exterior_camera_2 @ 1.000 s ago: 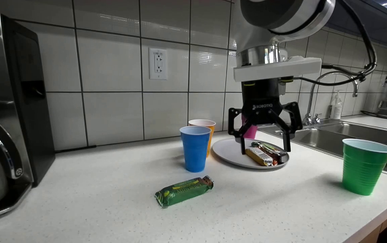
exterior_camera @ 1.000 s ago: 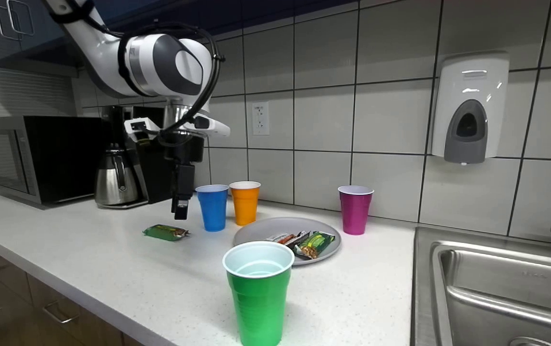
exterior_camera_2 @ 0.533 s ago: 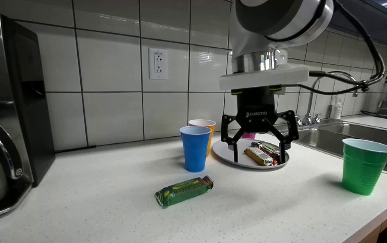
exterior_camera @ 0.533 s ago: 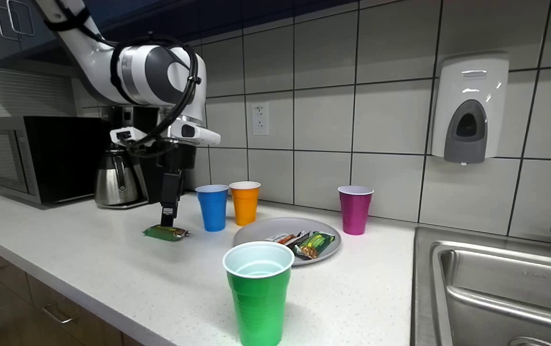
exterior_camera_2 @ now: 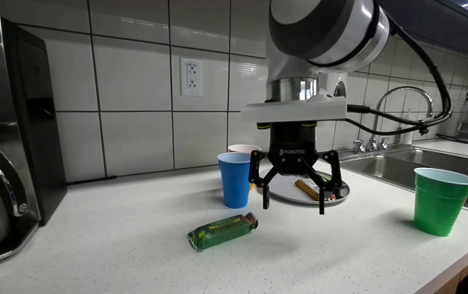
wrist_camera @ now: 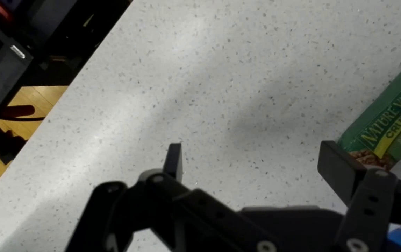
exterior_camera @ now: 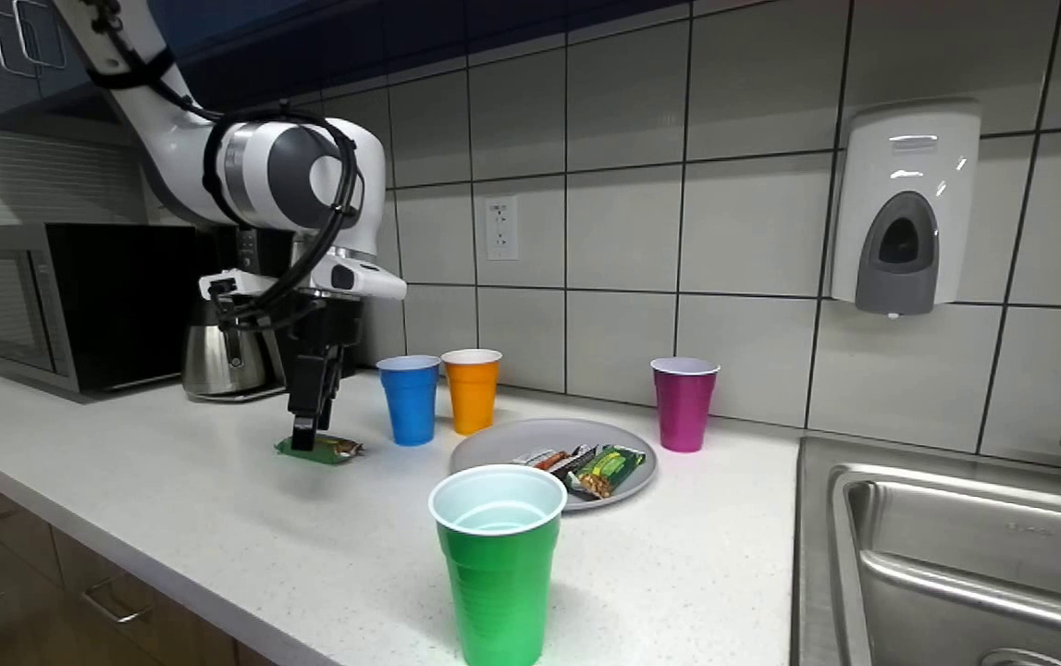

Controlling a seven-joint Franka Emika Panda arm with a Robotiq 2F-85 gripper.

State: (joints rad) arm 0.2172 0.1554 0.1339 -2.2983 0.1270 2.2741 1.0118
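Note:
My gripper (exterior_camera_2: 293, 209) stands open with nothing between its fingers, just above the counter. A green-wrapped granola bar (exterior_camera_2: 221, 232) lies flat on the counter, to the gripper's left in this exterior view. In the wrist view the bar (wrist_camera: 392, 115) shows at the right edge, outside the jaws; the right finger (wrist_camera: 340, 168) overlaps its near end, and I cannot tell that they touch. A fingertip hides part of the bar (exterior_camera: 338, 451) in an exterior view. Behind the gripper is a grey plate (exterior_camera: 493, 444) with several wrapped bars (exterior_camera: 611, 470).
A blue cup (exterior_camera_2: 234, 179) stands close behind the gripper, beside an orange cup (exterior_camera: 472, 396). A magenta cup (exterior_camera: 684, 407) is behind the plate. A green cup (exterior_camera: 499, 578) stands toward the front. Coffee maker (exterior_camera_2: 34, 122), microwave (exterior_camera: 123, 305) and sink (exterior_camera: 974, 555) flank the counter.
The gripper has come down toward the counter and shifted left in both exterior views, closer to the green bar. It has stayed open. Bars, plate and cups have not moved.

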